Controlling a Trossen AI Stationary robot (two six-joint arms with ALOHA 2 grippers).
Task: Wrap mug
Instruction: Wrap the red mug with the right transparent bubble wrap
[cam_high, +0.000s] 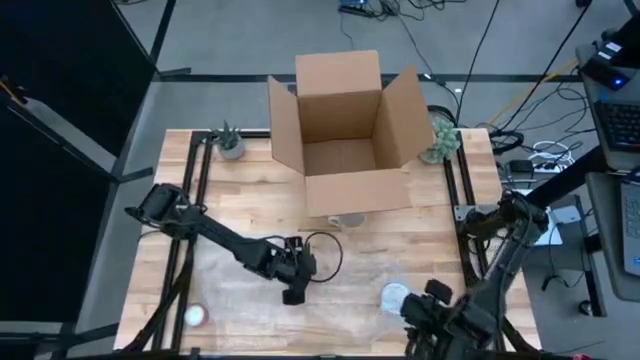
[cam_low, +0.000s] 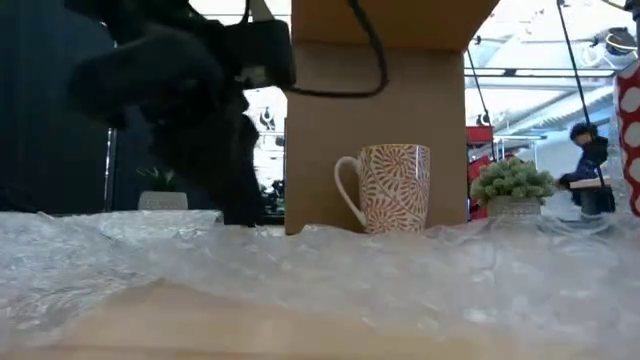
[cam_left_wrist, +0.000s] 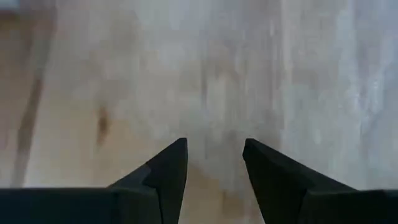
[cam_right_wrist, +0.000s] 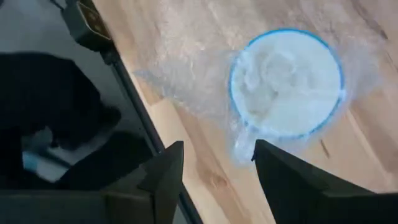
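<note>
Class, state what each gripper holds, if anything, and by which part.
Nothing is held. The left gripper is open over the bubble wrap; the right gripper is open, empty.

Two dark, matte, jointed arms; black cable looped beside the left gripper (cam_high: 292, 296); tapered, wedge-shaped black fingers (cam_left_wrist: 165, 171).

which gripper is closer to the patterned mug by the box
Left. The left gripper hovers open over the bubble wrap, a short way in front of the mug. The right gripper sits farther off at the table's front edge.
</note>
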